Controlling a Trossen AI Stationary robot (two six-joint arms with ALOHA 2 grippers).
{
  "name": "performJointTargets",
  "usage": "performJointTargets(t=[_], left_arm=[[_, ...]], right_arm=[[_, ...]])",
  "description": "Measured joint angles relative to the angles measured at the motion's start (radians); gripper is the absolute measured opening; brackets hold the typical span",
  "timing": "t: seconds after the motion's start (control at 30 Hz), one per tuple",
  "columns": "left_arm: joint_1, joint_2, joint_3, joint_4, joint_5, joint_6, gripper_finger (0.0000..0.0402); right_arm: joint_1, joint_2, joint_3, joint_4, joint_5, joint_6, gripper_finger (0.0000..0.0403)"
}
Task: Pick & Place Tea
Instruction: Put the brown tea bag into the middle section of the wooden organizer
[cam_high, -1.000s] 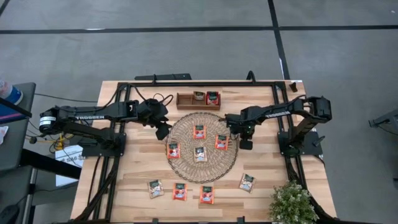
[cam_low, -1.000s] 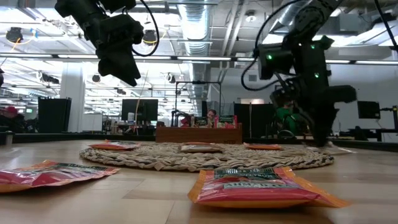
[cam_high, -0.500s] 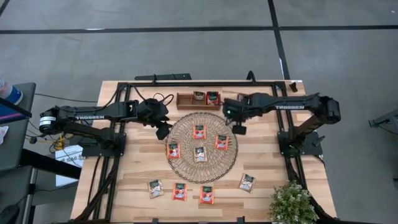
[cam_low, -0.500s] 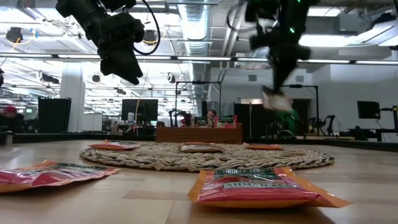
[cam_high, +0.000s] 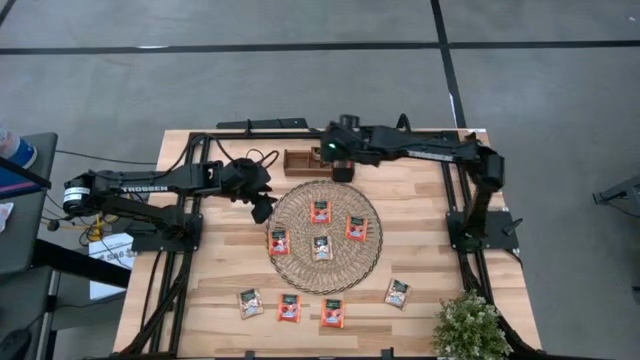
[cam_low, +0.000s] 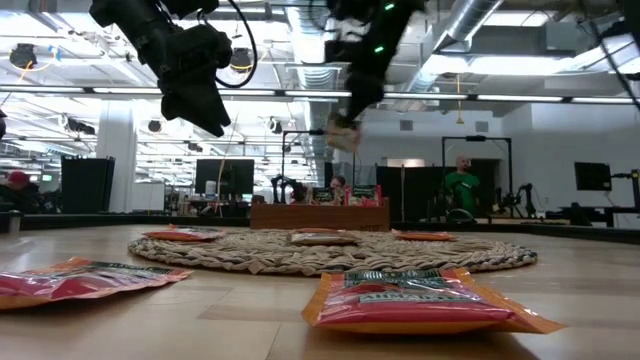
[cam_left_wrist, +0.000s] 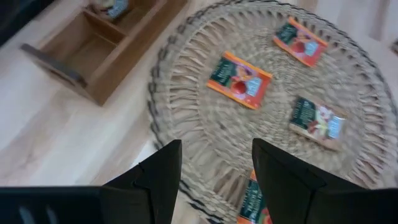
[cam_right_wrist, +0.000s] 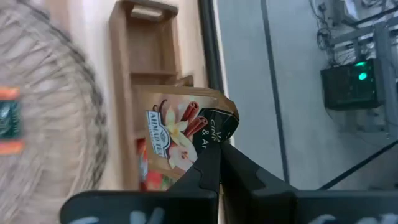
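- The right gripper has its jaws pinched tight on a pale, flat square tea sachet printed with a flower and cinnamon sticks, gripping it by one corner so that most of it juts out beyond the fingertips.
- Just beyond the held sachet lies the brown wooden compartment tray; in the high view the right gripper hangs over the tray's right end, at the far edge of the table.
- The step in hand looks like the carry to the tray: the sachet is up in the air, not yet set down.
- The next move probably calls for lowering over a compartment and parting the jaws so the sachet drops flat inside the walls.
- The left gripper waits with its jaws standing apart and empty, poised above the left rim of the large round woven mat.
- Four sachets lie on the mat, among them a red-orange one; four more sit in a row on the pale wooden table near its front edge.
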Motion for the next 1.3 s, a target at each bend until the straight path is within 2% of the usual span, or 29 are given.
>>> performJointTargets(t=[0.17, 0.3, 0.47, 0.73, 0.93, 1.13, 1.3], left_arm=[[0.05, 0.0, 0.0, -0.026, -0.017, -0.005, 0.0188], [0.101, -0.008, -0.043, -0.01, 0.005, -0.01, 0.0188], [0.14, -0.031, -0.131, 0.077, 0.07, -0.022, 0.0188], [0.17, -0.106, -0.213, 0.159, 0.071, -0.019, 0.0188], [0.177, -0.21, -0.269, 0.249, 0.066, -0.004, 0.0188], [0.177, -0.354, -0.361, 0.337, 0.086, -0.056, 0.0188], [0.176, -0.474, -0.389, 0.365, 0.108, -0.06, 0.0188]], right_arm=[[-0.013, 0.154, 0.134, -0.006, 0.031, -0.031, 0.0], [-0.021, 0.228, 0.186, 0.015, 0.032, -0.035, 0.0], [-0.027, 0.269, 0.192, 0.032, 0.033, -0.041, 0.0], [-0.035, 0.269, 0.192, 0.046, 0.03, -0.021, 0.0], [-0.044, 0.292, 0.194, 0.05, 0.039, -0.015, 0.0], [-0.038, 0.318, 0.191, 0.02, 0.047, -0.024, 0.0], [-0.042, 0.318, 0.192, 0.071, 0.053, -0.043, 0.0]])
